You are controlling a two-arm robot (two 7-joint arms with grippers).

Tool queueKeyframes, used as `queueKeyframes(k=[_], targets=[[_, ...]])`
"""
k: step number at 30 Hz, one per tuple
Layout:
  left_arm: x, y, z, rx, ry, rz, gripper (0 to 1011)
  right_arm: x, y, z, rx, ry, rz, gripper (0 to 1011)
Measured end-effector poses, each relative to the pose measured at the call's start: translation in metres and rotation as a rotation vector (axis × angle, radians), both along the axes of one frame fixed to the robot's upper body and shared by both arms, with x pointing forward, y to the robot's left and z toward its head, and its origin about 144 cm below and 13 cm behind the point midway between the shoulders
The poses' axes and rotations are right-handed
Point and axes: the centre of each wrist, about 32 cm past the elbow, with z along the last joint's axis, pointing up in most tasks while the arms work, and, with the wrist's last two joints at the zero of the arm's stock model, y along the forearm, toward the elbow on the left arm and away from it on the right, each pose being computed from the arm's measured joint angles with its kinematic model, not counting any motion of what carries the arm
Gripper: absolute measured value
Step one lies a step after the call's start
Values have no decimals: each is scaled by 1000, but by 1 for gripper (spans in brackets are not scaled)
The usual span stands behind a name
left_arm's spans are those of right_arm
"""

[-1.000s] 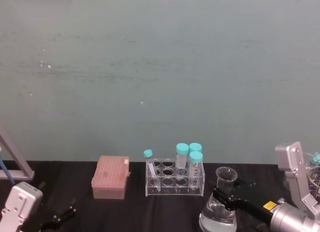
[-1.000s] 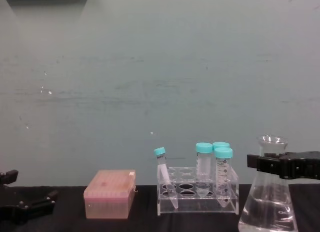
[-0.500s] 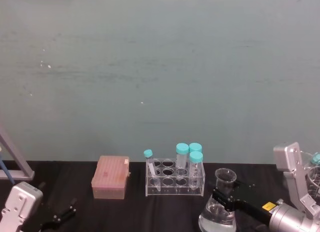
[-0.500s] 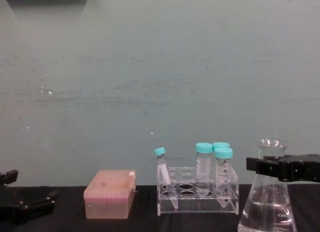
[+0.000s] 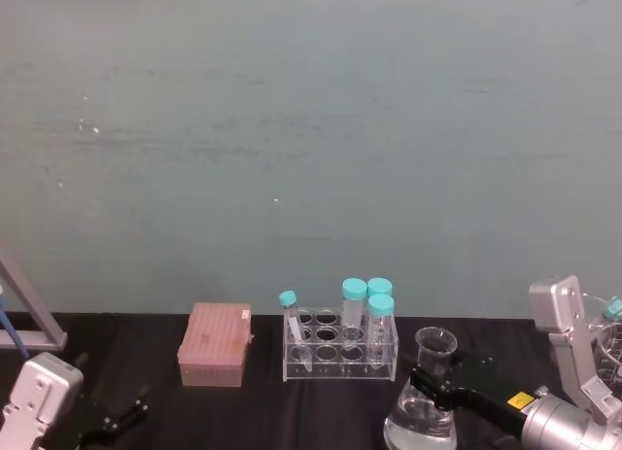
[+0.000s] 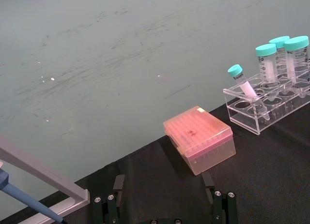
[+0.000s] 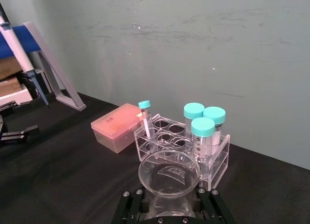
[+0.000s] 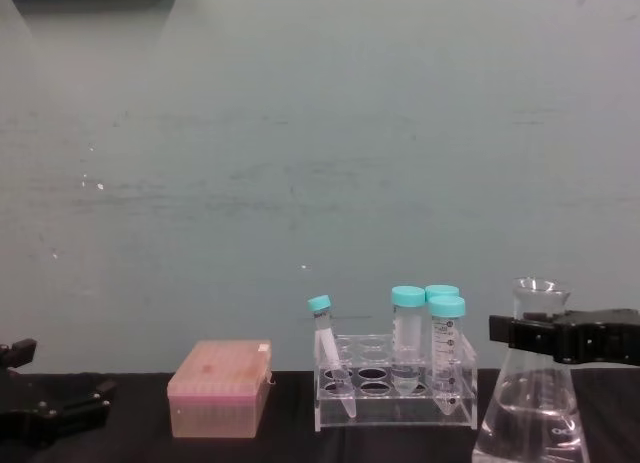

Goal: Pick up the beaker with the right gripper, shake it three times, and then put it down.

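The right gripper [image 8: 535,335] reaches in from the robot's right with its flat black jaws closed around the narrow neck of the beaker [image 8: 532,408], just under the flared rim. That is a sensible place to hold it: the neck is the one part slim enough for the jaws to span, and the rim above would catch on them if the glass slipped down. The right wrist view looks at a slant over the mouth of the beaker [image 7: 169,174], with the gripper [image 7: 169,197] clamped at either side of it. In the head view the beaker [image 5: 422,411] sits low at the robot's front right, upright, with clear liquid filling its wide base. Whether its base touches the black surface [image 8: 290,443] cannot be told, as the bottom is cut off at the edge of each view. Just beside it, to the robot's left, stands a clear tube rack [image 8: 393,388] with teal-capped tubes [image 8: 446,338], close enough that shaking should be kept vertical or away from it. A pink box [image 8: 219,388] lies further left on the surface. The left gripper [image 8: 50,413] rests low at the far left, well apart from the beaker, its thin fingers spread and holding nothing, since the task belongs to the other arm.
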Motion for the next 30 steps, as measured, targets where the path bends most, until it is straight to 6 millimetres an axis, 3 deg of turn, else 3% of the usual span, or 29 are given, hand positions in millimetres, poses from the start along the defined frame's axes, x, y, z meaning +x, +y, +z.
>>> queueKeyframes(k=[30], targets=[[0, 0, 0, 0, 0, 0, 1000, -1, -2, -2, 0, 13, -1, 452]])
